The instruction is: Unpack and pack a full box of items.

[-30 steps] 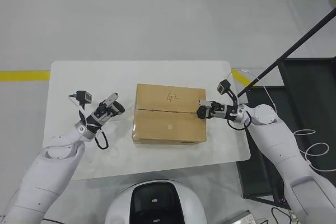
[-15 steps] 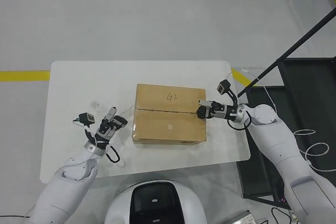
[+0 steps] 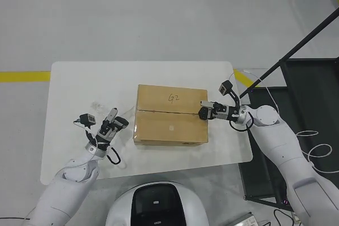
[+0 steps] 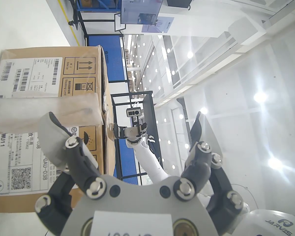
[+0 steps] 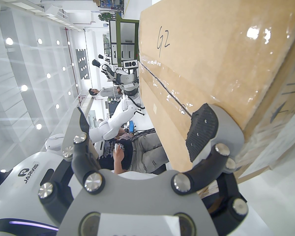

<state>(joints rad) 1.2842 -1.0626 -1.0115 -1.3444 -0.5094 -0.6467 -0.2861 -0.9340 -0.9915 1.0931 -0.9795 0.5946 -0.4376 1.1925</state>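
A closed brown cardboard box (image 3: 171, 114) stands in the middle of the white table (image 3: 73, 85), with clear tape along its top seam. My left gripper (image 3: 117, 117) is open beside the box's left side, near its front corner, with nothing between the fingers. In the left wrist view the gripper (image 4: 124, 128) faces the labelled side of the box (image 4: 46, 74). My right gripper (image 3: 204, 111) is open at the box's right edge, level with the seam. In the right wrist view one finger pad (image 5: 202, 128) lies against the top edge of the box (image 5: 211, 50).
A small crumpled piece of clear plastic (image 3: 97, 105) lies on the table left of the box. A black metal rack (image 3: 311, 85) stands right of the table, beside my right arm. Bare tabletop surrounds the box on all sides.
My left arm has drawn back toward the table's front, and its gripper has shifted nearer the box's front left corner. The right arm and the box have not moved.
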